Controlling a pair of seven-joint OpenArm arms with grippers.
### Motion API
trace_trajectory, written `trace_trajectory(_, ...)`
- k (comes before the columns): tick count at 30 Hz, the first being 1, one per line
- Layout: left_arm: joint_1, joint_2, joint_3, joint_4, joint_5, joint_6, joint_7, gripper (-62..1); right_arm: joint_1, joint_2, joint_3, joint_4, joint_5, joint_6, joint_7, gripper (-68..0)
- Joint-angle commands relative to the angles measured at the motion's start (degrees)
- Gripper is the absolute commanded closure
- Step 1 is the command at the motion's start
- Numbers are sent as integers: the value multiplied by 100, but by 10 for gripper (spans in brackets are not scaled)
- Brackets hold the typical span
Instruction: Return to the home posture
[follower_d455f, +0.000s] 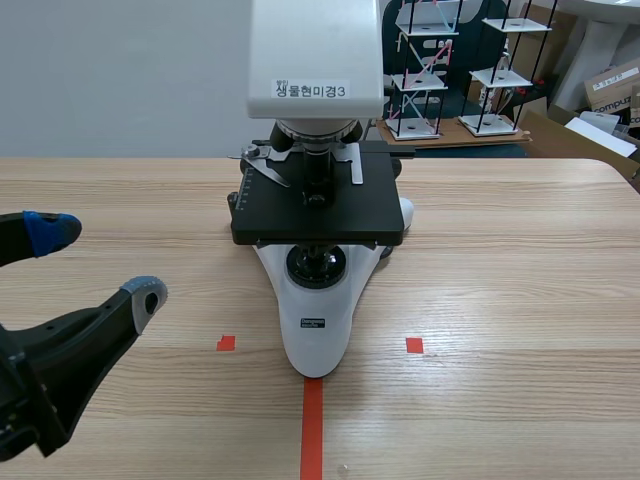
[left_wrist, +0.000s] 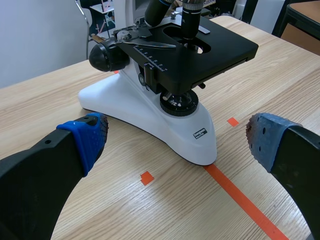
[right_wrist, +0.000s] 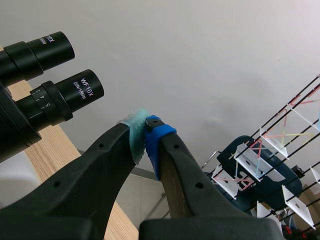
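Observation:
A white and black microscope (follower_d455f: 316, 330) stands at the middle of the wooden table (follower_d455f: 520, 280), its black stage (follower_d455f: 318, 210) under a white head with a label. My left gripper (follower_d455f: 98, 263) hovers low at the table's left, open, holding nothing. In the left wrist view the left gripper (left_wrist: 176, 137) has its blue pads spread wide, and the microscope's base (left_wrist: 150, 115) lies just ahead of them. My right gripper (right_wrist: 145, 135) is raised and shut on nothing, pads pressed together, beside the two black eyepieces (right_wrist: 75, 92). The right arm does not show in the scene view.
Orange-red tape marks (follower_d455f: 312, 430) lie on the table in front of the microscope. Behind the table's far right stand white shelf models (follower_d455f: 495, 70) and cardboard boxes (follower_d455f: 610, 85). A grey wall fills the back left.

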Motion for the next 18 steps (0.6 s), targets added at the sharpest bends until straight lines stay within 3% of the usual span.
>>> trace_trajectory(1, 0, 0, 22, 87, -37, -11, -98, -581, 96, 20, 136, 74, 44, -39, 109, -27)
trace_trajectory(4, 0, 0, 22, 87, -37, -11, -98, -581, -2, 17, 262, 83, 46, -42, 107, -42)
trace_trajectory(9, 0, 0, 22, 87, -37, -11, -98, -581, -455, 20, 734, 245, 44, -42, 107, -147)
trace_trajectory(18, 0, 0, 22, 87, -37, -11, -98, -581, -2317, 393, 1895, 1231, 44, -170, 177, -298)
